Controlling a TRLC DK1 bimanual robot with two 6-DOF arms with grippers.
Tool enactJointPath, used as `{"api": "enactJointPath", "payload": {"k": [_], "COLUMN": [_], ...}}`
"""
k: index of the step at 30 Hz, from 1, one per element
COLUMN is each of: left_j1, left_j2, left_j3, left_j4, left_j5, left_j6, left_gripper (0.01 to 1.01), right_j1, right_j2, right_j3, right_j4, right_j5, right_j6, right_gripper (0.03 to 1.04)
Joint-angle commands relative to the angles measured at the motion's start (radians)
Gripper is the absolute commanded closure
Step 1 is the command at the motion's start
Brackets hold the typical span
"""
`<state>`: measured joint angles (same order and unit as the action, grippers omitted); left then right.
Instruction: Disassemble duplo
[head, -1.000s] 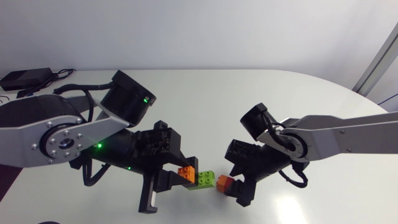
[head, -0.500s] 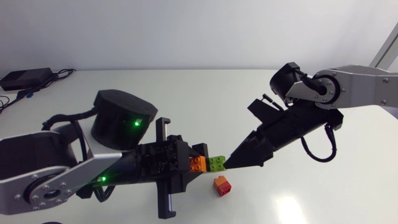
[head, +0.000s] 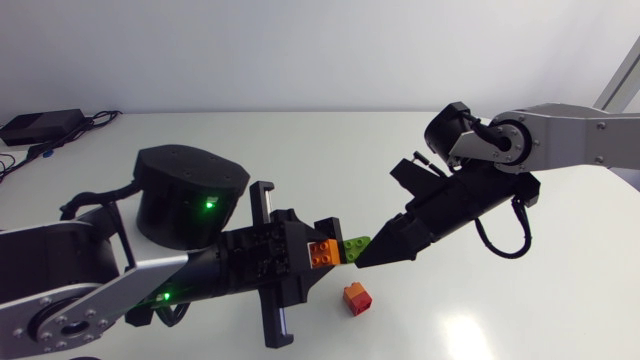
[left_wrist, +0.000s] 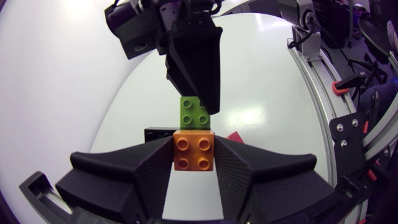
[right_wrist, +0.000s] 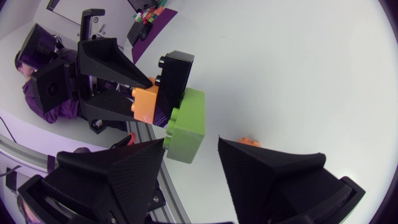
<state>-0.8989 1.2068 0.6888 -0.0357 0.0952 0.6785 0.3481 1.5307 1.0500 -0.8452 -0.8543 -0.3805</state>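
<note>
Clamp of left gripper on orange brick, held above table, black brick stuck to its far end, green brick beyond that. Right gripper spread wide around green brick, only one finger near contact. Loose red-orange brick on table below.

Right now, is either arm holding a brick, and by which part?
The left jaws clamp the orange brick by its opposite sides; the green brick joined to it by a black brick sits between the open right jaws.

Right gripper off red brick, now at green brick
</note>
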Motion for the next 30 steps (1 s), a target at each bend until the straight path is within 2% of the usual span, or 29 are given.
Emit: {"api": "enactJointPath", "payload": {"k": [1,7,17,21,25,30], "left_j1": [-0.015,-0.025,0.012,0.014,0.011,0.003], "left_j2": [-0.026,-0.050,-0.093,-0.104,-0.108,-0.118], "left_j3": [-0.034,-0.051,-0.009,-0.018,-0.038,-0.043], "left_j4": [0.020,0.026,-0.056,-0.075,-0.090,-0.115], "left_j5": [-0.008,-0.008,0.047,0.052,0.052,0.057], "left_j6": [-0.020,-0.023,-0.025,-0.017,0.001,0.015], "left_gripper": [0.752,0.752,0.752,0.752,0.751,0.751], "right_j1": [0.012,0.032,0.075,0.043,0.005,-0.006], "right_j2": [0.008,-0.024,-0.070,-0.018,0.068,0.143], "right_j3": [0.010,-0.015,-0.091,-0.125,-0.148,-0.168], "right_j4": [0.000,0.038,0.159,0.273,0.353,0.413], "right_j5": [-0.006,0.017,0.207,0.374,0.445,0.468], "right_j6": [0.019,0.023,0.023,0.008,-0.023,-0.037], "right_gripper": [0.74,0.80,0.80,0.80,0.79,0.79]}}
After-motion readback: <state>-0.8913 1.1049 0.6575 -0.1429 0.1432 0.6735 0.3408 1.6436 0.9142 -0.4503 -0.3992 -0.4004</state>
